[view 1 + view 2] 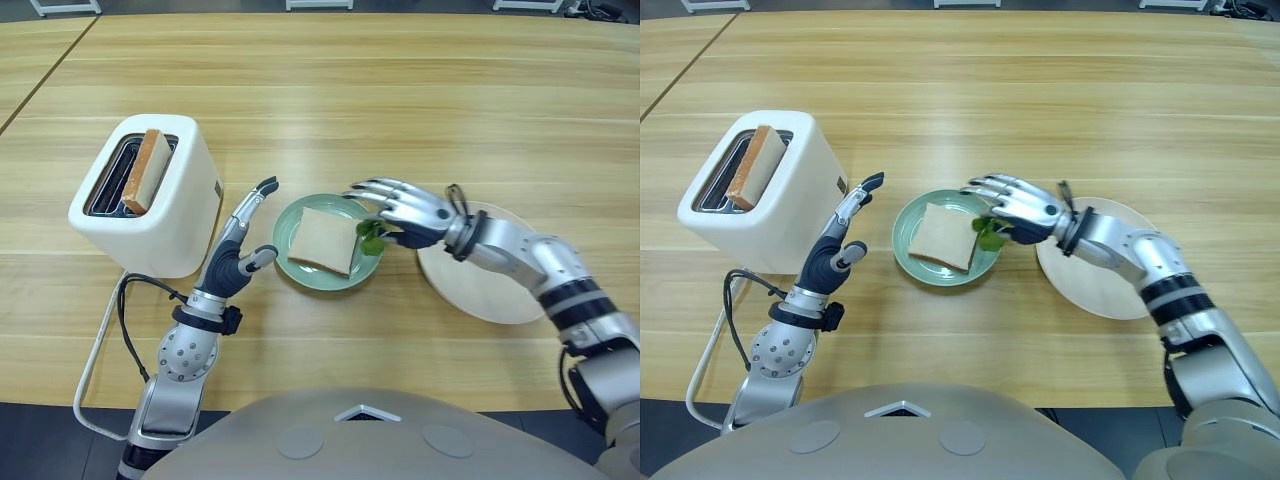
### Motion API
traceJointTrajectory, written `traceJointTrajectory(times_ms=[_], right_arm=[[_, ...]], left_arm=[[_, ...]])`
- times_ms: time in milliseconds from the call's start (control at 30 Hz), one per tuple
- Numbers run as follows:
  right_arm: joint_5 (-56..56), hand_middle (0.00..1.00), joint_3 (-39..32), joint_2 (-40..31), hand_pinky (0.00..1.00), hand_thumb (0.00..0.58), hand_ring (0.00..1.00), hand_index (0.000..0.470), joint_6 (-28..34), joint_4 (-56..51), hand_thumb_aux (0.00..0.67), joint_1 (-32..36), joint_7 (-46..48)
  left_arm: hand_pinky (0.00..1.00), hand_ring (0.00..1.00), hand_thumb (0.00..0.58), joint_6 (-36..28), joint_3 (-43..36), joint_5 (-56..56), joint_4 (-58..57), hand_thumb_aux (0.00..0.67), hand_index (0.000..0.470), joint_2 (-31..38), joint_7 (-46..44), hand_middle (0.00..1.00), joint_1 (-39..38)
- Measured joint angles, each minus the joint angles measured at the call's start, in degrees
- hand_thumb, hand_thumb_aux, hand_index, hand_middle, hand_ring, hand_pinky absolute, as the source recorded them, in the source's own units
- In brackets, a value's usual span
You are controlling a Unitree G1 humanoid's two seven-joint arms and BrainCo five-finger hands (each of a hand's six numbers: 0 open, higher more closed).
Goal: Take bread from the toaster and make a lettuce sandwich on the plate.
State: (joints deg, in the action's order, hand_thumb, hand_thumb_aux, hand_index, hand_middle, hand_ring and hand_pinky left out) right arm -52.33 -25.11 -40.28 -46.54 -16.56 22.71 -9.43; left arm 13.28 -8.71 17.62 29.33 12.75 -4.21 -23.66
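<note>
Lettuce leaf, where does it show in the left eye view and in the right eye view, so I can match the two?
Left eye view: the lettuce leaf is right of centre, held under the right hand, over the right rim of the green plate.
Right eye view: the lettuce leaf is just right of centre, over that same rim.
Shared landmark: the bread slice on the green plate, directly left of the leaf.

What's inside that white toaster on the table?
One slice of bread stands in a slot of the toaster, its top sticking out. The slot beside it looks empty; its bottom and the slice's lower part are hidden by the walls.
</note>
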Motion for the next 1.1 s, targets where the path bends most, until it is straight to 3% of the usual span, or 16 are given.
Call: traceJointTrajectory(times_ms=[200,867,900,933,967,1000,1100], right_arm=[[-1.8,0.0,-1.6,5.4,0.0,0.58,0.0,0.47,0.9,-4.6,0.67,6.0,-1.1],[1.9,0.0,-6.6,12.1,0.0,0.58,0.0,0.47,-2.1,-12.4,0.67,9.7,6.3],[0.6,0.0,-7.0,12.3,0.0,0.571,0.0,0.413,-1.5,-12.5,0.589,10.2,5.9],[-1.2,0.0,-7.9,12.4,0.0,0.545,0.0,0.354,-0.9,-12.7,0.504,10.8,5.2],[-2.5,0.0,-8.5,12.5,0.0,0.452,0.0,0.249,-0.4,-13.0,0.355,11.1,4.8],[-3.4,0.0,-8.8,12.5,0.0,0.009,0.0,0.004,-0.1,-13.1,0.005,11.2,4.2],[-4.2,0.0,-9.4,12.6,0.0,0.0,0.0,0.0,0.1,-13.1,0.0,11.2,2.7]], left_arm=[[0.0,0.0,0.0,0.6,0.0,-0.8,-1.0,0.0,0.0,-0.3,0.0,0.0,0.9],[0.0,0.0,0.0,0.7,0.0,-1.0,-1.0,0.0,0.0,-0.4,-0.7,0.0,0.9],[0.0,0.0,0.0,0.7,0.0,-1.0,-1.0,0.0,0.0,-0.4,-0.7,0.0,0.9],[0.0,0.0,0.0,0.7,0.0,-1.0,-1.0,0.0,0.0,-0.4,-0.7,0.0,0.8],[0.0,0.0,0.0,0.7,0.0,-1.0,-1.0,0.0,0.0,-0.4,-0.7,0.0,0.8],[0.0,0.0,0.0,0.7,0.0,-1.0,-1.0,0.0,0.0,-0.4,-0.7,0.0,0.8],[0.0,0.0,0.0,0.7,0.0,-1.0,-1.0,0.0,0.0,-0.4,-0.7,0.0,0.8]])
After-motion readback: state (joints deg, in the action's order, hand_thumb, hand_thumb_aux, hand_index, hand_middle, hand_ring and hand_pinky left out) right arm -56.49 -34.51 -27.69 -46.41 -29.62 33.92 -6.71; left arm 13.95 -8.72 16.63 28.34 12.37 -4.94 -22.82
